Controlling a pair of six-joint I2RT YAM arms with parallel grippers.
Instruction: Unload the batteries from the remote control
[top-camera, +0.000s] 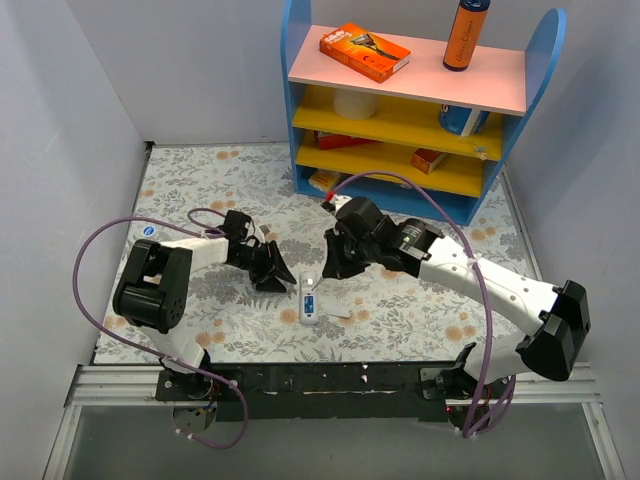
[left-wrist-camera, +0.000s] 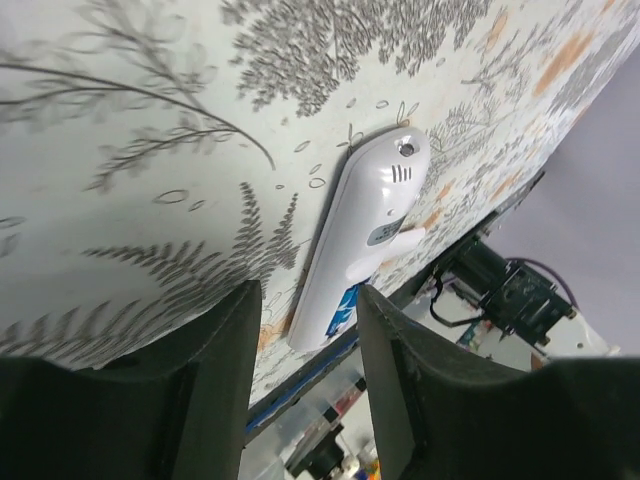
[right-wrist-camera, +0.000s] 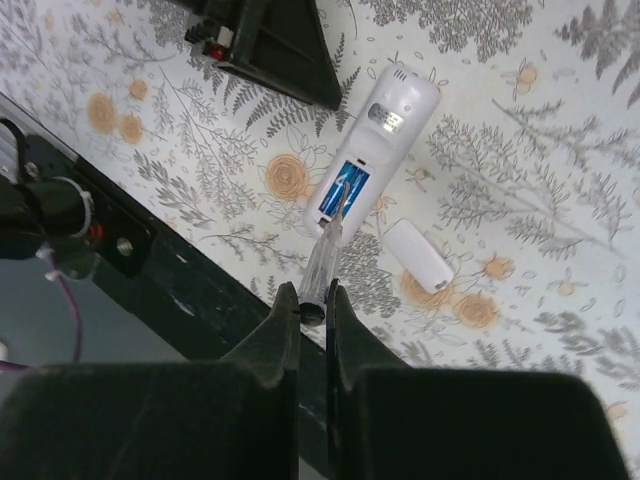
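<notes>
The white remote control (right-wrist-camera: 385, 125) lies back-up on the flowered table, its battery slot uncovered. Two blue batteries (right-wrist-camera: 345, 188) sit in the slot. Its separate white cover (right-wrist-camera: 418, 256) lies just to the right of it. My right gripper (right-wrist-camera: 312, 295) is shut on a thin silvery rod (right-wrist-camera: 322, 255), whose tip reaches the near end of the slot. My left gripper (left-wrist-camera: 305, 293) is open just left of the remote control (left-wrist-camera: 365, 230), the remote's end lying past its fingertips and nothing between them. From above, the remote control (top-camera: 308, 298) lies between the left gripper (top-camera: 280, 278) and the right gripper (top-camera: 332, 265).
A blue shelf unit (top-camera: 300, 150) stands at the back right with an orange box (top-camera: 364, 51) and a dark bottle (top-camera: 465, 35) on its top board. Grey walls close both sides. A black rail (top-camera: 330, 380) runs along the table's near edge.
</notes>
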